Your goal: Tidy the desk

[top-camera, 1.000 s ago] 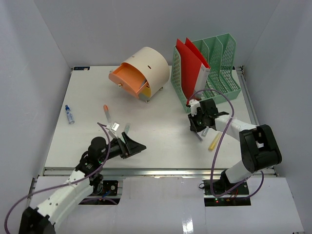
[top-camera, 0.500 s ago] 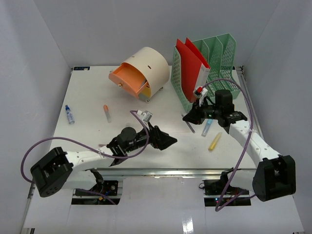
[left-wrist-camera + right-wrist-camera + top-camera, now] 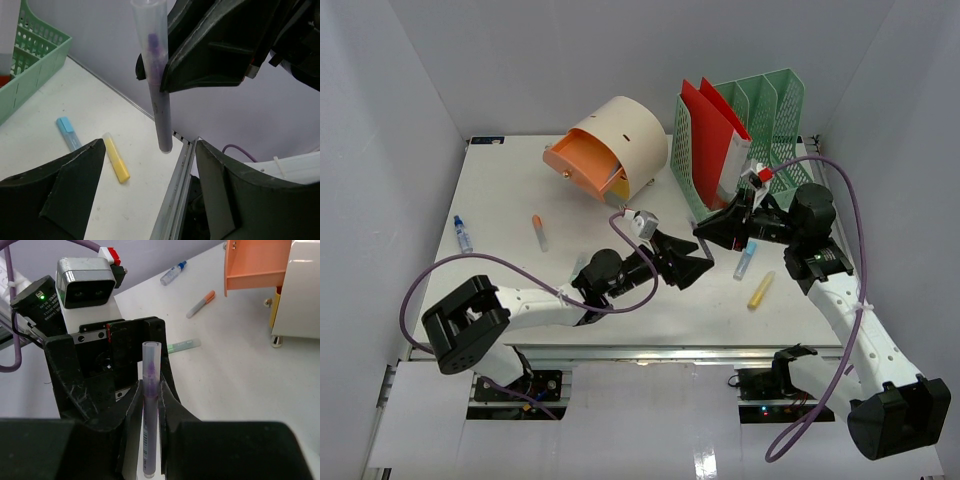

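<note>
- The desk (image 3: 505,205) fills the middle of my top view, running from the arm bases at the near edge to the back wall.
- The right gripper (image 3: 707,232) is clamped on a purple pen (image 3: 160,100). In its wrist view the two fingers (image 3: 131,412) press the barrel from both sides, and the pen stands up between them.
- The pen is off the desk, hanging near the middle of the near half, with its clear cap above the grip and its dark end below.
- The left gripper (image 3: 694,268) has its jaws spread wide and holds nothing. It faces the right gripper head-on.
- In the left wrist view the pen's lower end hangs in the gap between the left fingers (image 3: 70,185), apart from both.
- A yellow marker (image 3: 760,290) and a blue marker (image 3: 748,258) lie flat on the desk's right side, near each other but not touching, just in front of the rack (image 3: 775,105).
- The green rack stands at the back right with red folders (image 3: 715,125) upright in its nearest slots.
- A cream drawer box (image 3: 620,140) sits at the back centre, with its orange drawer pulled out.
- An orange marker (image 3: 538,232) lies on the left half of the desk, and a green marker (image 3: 182,345) lies nearer the left arm.
</note>
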`<state>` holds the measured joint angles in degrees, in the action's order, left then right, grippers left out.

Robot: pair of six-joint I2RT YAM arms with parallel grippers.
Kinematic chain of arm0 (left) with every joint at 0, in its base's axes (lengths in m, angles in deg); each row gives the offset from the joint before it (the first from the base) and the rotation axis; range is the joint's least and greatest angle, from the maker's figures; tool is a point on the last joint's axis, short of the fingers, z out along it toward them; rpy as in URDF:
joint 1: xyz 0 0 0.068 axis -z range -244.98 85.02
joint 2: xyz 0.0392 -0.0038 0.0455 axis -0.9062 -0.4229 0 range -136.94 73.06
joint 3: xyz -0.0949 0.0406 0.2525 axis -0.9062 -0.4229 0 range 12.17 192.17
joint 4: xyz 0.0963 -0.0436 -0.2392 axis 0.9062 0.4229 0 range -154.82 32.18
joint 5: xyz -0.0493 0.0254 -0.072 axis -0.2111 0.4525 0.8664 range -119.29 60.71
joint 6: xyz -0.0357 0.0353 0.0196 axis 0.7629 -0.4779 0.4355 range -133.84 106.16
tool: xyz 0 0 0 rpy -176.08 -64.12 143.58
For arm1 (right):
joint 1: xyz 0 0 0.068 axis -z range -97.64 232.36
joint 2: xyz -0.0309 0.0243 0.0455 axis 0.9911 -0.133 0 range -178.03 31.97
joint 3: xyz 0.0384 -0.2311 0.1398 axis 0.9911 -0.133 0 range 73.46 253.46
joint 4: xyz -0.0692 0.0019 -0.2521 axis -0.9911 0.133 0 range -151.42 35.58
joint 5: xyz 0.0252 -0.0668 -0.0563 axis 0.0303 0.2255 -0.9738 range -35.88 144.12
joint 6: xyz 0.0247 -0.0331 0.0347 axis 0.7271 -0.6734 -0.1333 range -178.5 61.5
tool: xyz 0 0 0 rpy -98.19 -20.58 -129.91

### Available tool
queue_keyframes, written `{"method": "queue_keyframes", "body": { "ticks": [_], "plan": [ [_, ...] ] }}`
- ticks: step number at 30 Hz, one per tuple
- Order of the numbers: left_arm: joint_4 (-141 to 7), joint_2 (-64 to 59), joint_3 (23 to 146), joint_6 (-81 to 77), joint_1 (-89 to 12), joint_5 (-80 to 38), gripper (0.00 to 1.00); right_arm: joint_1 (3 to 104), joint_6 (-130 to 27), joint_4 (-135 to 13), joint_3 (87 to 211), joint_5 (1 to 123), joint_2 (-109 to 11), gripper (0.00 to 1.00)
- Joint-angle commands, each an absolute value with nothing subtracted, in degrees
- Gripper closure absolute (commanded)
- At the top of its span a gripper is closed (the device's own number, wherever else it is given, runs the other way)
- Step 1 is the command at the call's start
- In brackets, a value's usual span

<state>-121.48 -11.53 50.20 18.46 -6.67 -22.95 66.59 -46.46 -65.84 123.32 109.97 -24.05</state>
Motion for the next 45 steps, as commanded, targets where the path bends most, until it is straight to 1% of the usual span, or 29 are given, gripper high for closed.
{"method": "queue_keyframes", "body": {
  "ticks": [1,4,7,9,11,14,18,19,20,21,22,23,24,25,29,31,33,34,36,39,42,45],
  "plan": [
    [-125.30,-12.56,53.83,17.27,-5.43,-23.77,0.19,66.75,-38.88,-75.07,120.16,111.82,-22.65,0.92],
    [-128.30,-12.72,53.48,18.17,-5.31,-24.45,0.22,66.71,-37.45,-76.70,119.37,111.73,-22.11,0.92],
    [-128.43,-12.87,53.62,18.99,-5.31,-23.96,0.29,66.69,-37.67,-76.71,119.02,110.90,-21.55,0.92],
    [-128.37,-13.11,54.09,19.91,-5.31,-23.46,0.39,66.64,-37.99,-76.70,118.78,110.53,-21.16,0.92],
    [-128.33,-13.19,54.03,20.79,-5.31,-23.38,0.53,66.71,-38.23,-76.69,118.61,110.01,-20.91,0.92],
    [-127.59,-12.80,53.60,21.85,-5.31,-23.97,0.72,66.71,-38.65,-76.73,118.28,109.23,-20.88,0.92],
    [-127.69,-12.40,52.14,22.94,-5.31,-25.03,0.82,66.71,-38.76,-76.98,117.82,109.22,-21.44,0.90],
    [-127.55,-12.30,51.92,23.18,-5.34,-25.34,0.86,66.71,-38.88,-77.05,117.65,109.34,-21.51,0.85],
    [-127.39,-12.15,51.66,23.35,-5.40,-25.63,0.90,66.71,-39.20,-77.15,117.48,109.51,-21.54,0.77],
    [-127.29,-11.81,51.22,23.45,-5.45,-25.87,0.93,66.71,-40.08,-77.15,117.33,109.71,-21.45,0.67],
    [-127.13,-11.52,50.87,23.70,-5.55,-26.20,0.95,66.71,-40.81,-77.20,117.14,109.98,-21.36,0.53],
    [-126.84,-11.30,50.66,24.23,-5.76,-26.66,0.99,66.71,-41.33,-77.31,116.88,110.38,-21.29,0.33],
    [-125.98,-10.75,50.35,24.72,-6.13,-27.03,1.00,66.71,-42.73,-76.95,116.88,110.68,-21.10,0.15],
    [-125.03,-10.07,49.92,25.33,-6.56,-27.35,1.00,66.78,-44.19,-76.52,117.01,110.76,-20.88,0.08],
    [-118.29,-5.03,47.19,28.26,-9.55,-28.41,1.00,68.35,-51.22,-74.17,118.11,111.44,-19.93,0.10],
    [-113.29,-0.94,45.33,29.82,-11.98,-29.37,1.00,72.72,-52.19,-75.21,117.63,114.39,-19.29,0.10],
    [-103.36,4.29,45.16,31.52,-16.12,-30.98,1.00,78.69,-49.72,-79.72,115.92,121.22,-18.67,0.10],
    [-98.56,6.09,46.12,32.18,-18.02,-31.39,1.00,80.69,-47.94,-84.78,114.45,123.88,-18.11,0.10],
    [-85.61,8.62,49.47,32.79,-22.17,-31.57,1.00,84.10,-46.06,-88.81,110.64,127.66,-17.63,0.10],
    [-69.60,7.89,60.78,33.52,-29.86,-31.40,1.00,85.93,-46.55,-91.05,106.14,128.03,-16.49,0.10],
    [-55.23,2.36,74.34,35.29,-35.31,-35.12,1.00,88.42,-47.25,-90.81,103.99,128.97,-14.96,0.10],
    [-41.72,-6.34,89.46,38.22,-39.50,-36.25,1.00,89.47,-47.94,-90.00,103.27,129.18,-14.53,0.10]
  ]
}}
